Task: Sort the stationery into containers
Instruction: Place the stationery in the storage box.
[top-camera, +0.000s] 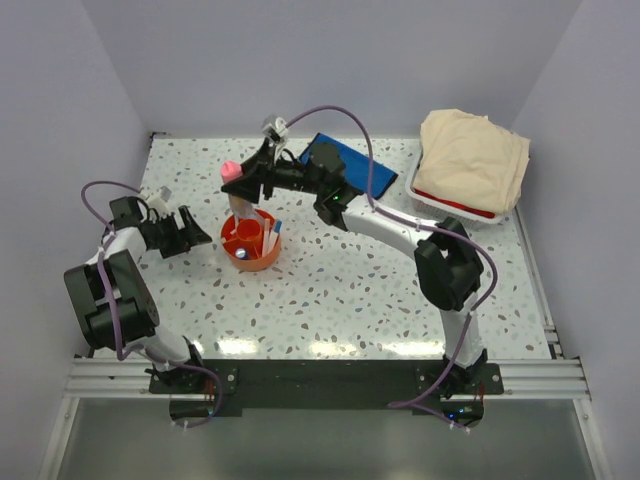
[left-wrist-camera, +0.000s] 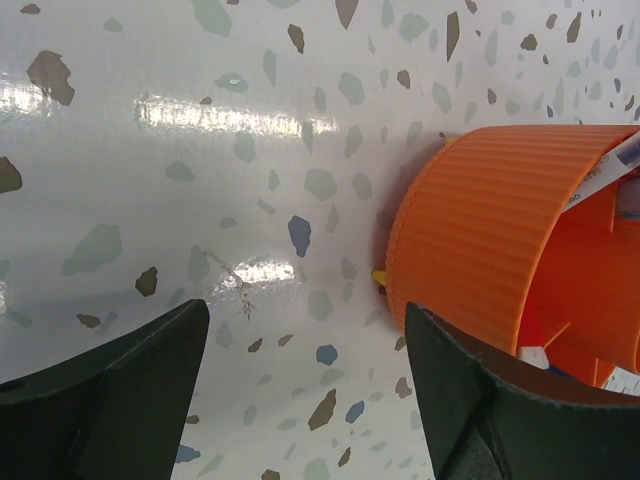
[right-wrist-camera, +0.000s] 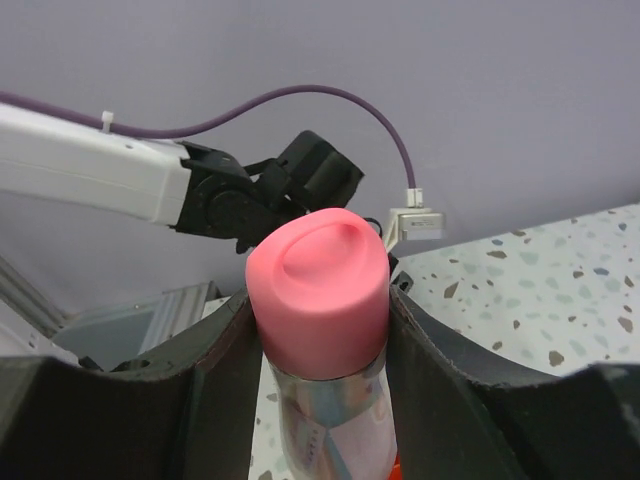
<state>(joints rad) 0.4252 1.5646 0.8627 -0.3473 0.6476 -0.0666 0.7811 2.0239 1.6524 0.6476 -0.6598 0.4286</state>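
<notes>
My right gripper (top-camera: 245, 186) (right-wrist-camera: 318, 305) is shut on a thick pink-capped tube (top-camera: 233, 175) (right-wrist-camera: 320, 295). The tube stands nearly upright, cap up, with its lower end over the round orange tub (top-camera: 250, 244) (left-wrist-camera: 480, 240). A white and blue stick (top-camera: 272, 236) (left-wrist-camera: 610, 168) leans inside the tub. My left gripper (top-camera: 192, 232) (left-wrist-camera: 305, 345) stands open low over the table just left of the tub, with nothing between its fingers (left-wrist-camera: 120, 390). The blue pouch (top-camera: 350, 168) lies at the back, partly hidden by the right arm.
A white basket with a red thing under beige cloth (top-camera: 472, 158) stands at the back right. A small yellow bit (left-wrist-camera: 379, 275) shows at the foot of the tub's wall. White walls close the table at the back and sides.
</notes>
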